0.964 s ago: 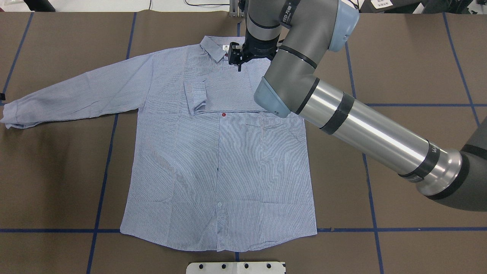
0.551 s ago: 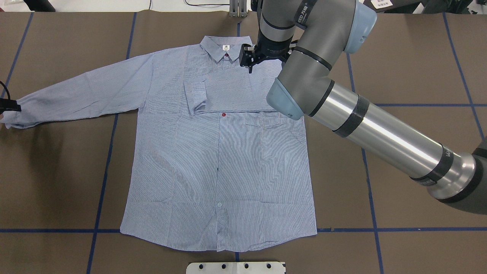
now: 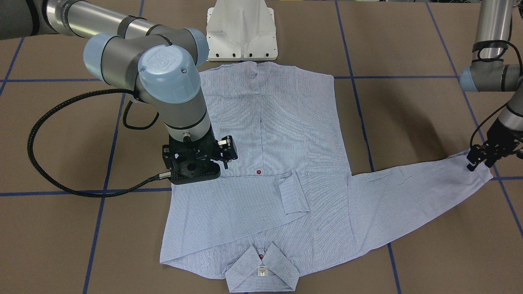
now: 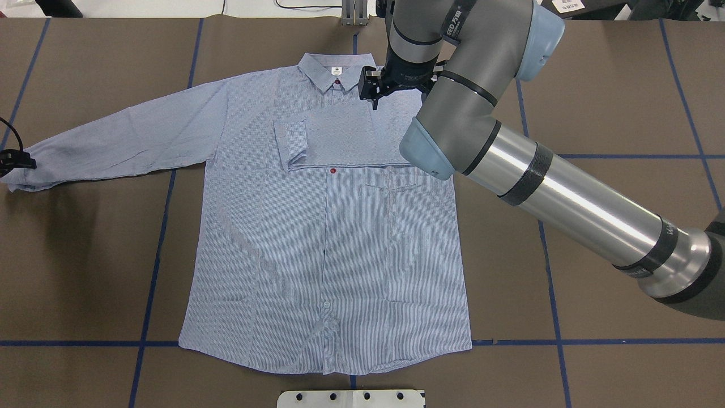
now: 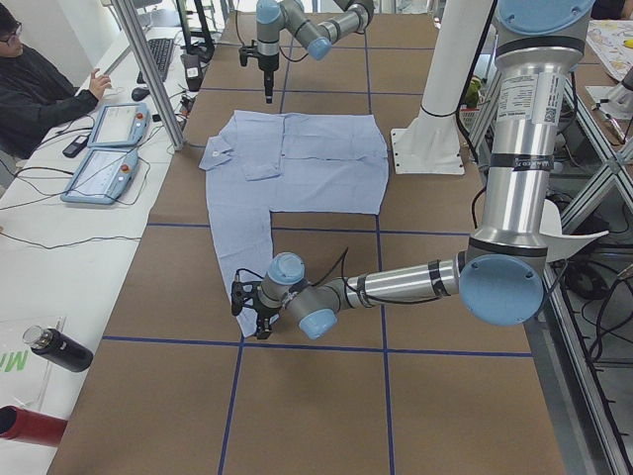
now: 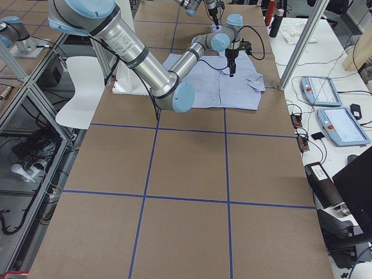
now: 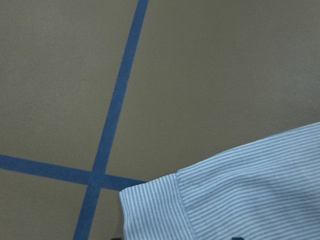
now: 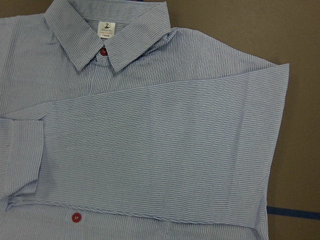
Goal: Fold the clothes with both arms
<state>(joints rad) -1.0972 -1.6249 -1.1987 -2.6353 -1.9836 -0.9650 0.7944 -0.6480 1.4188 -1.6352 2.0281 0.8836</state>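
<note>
Finished with folded sleeve [image 4: 334, 136] across shirt [image 4: 340, 255]; yet to fold outstretched sleeve [image 4: 124, 136] by spread-open left pincer [image 3: 481, 162]; nothing in grip of right pincer [image 4: 374, 93]

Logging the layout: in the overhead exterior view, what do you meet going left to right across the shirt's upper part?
left gripper → outstretched sleeve → folded-in cuff → neck label → right gripper → right arm's silver tube

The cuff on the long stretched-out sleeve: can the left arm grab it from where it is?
Probably yes. The left arm has its jaws right at the cuff of the shirt, and nothing lies in between.
</note>
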